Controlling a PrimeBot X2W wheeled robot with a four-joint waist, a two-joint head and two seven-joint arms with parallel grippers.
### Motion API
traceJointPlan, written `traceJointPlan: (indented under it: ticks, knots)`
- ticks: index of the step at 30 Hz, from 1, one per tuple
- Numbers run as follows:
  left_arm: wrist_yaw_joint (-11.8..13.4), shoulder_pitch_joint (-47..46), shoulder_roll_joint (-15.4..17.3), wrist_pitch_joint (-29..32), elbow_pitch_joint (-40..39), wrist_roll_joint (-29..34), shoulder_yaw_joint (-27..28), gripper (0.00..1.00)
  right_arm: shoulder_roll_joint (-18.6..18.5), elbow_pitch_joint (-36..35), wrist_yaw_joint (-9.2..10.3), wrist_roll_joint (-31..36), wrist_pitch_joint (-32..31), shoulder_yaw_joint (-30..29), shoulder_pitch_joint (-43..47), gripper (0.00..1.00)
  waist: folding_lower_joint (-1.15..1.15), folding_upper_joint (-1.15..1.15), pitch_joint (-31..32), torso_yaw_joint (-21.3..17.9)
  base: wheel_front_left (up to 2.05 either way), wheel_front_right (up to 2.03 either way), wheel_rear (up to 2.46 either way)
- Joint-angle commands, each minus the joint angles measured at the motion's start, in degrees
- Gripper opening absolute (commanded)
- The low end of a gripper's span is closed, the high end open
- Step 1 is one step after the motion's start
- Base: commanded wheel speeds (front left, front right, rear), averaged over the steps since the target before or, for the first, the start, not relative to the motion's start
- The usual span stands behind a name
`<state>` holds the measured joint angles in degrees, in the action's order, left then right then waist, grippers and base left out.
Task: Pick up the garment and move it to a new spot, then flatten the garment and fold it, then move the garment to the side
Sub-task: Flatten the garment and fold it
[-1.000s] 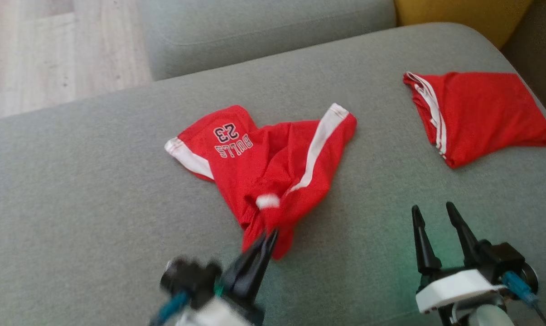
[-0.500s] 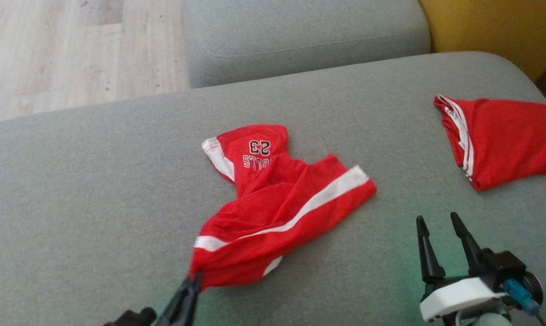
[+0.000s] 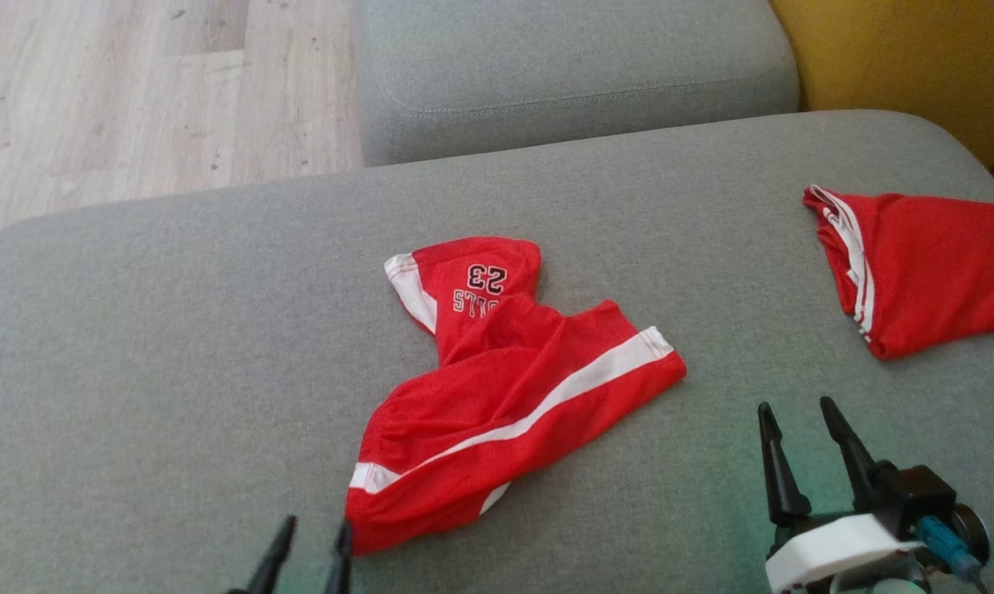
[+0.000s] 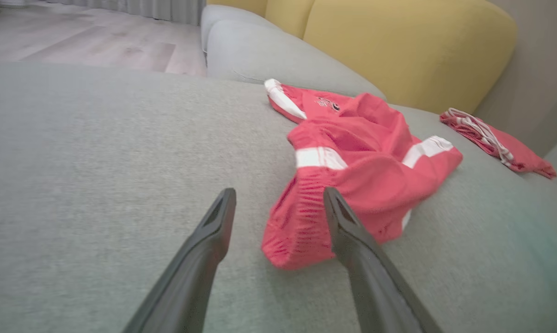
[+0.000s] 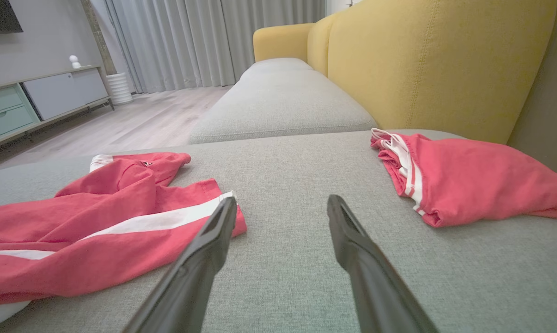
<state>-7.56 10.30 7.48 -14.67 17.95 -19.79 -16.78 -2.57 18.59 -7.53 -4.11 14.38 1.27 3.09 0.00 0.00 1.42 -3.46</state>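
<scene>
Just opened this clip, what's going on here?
A two-armed robot is working on red shorts lying crumpled on a grey sofa. Its left gripper stands open at the shorts' near corner, gripping nothing; the right gripper hovers open off to the side. The shorts are not yet flattened or folded. A second red garment lies folded farther right.

left gripper (image 3: 317, 528) now spread apart, red garment (image 3: 505, 396) let go

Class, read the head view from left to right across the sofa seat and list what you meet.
left gripper → red number 23 shorts → second red garment
</scene>
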Motion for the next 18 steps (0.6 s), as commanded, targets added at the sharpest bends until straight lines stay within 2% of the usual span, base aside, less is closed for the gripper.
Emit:
traceJointPlan:
  ticks: [1,5,8,13,18]
  knots:
    - [0.1,-1.3,-0.3,-0.3,-2.2,-0.2,3.0,1.00,-0.3,-1.7,0.04,-0.2,0.6,1.1,-0.9,1.00,0.00,0.00,0.0,0.1,0.00,0.00,0.00]
    - [0.1,-0.8,-1.2,-0.3,-5.1,1.2,8.2,1.00,-0.3,-2.0,0.04,-0.3,0.6,0.2,-0.8,1.00,0.00,0.00,0.0,0.7,0.00,0.00,0.00]
    - [0.1,-1.6,-2.0,-0.3,-7.5,2.7,8.6,1.00,-0.3,-2.1,0.04,-0.1,0.6,-0.2,-0.9,1.00,0.00,0.00,0.0,1.0,0.00,0.00,0.00]
    - [0.1,-5.9,-2.4,-0.3,-9.4,3.6,1.4,1.00,-0.3,-2.2,0.04,0.2,0.6,0.2,-1.9,1.00,0.00,0.00,-0.5,0.6,0.00,0.00,0.00]
    - [0.1,-14.4,-2.2,-0.2,-5.7,1.9,-8.6,1.00,-0.3,-2.7,0.04,0.5,0.6,2.0,-3.5,1.00,0.00,0.00,-2.2,-1.2,0.00,0.00,0.00]
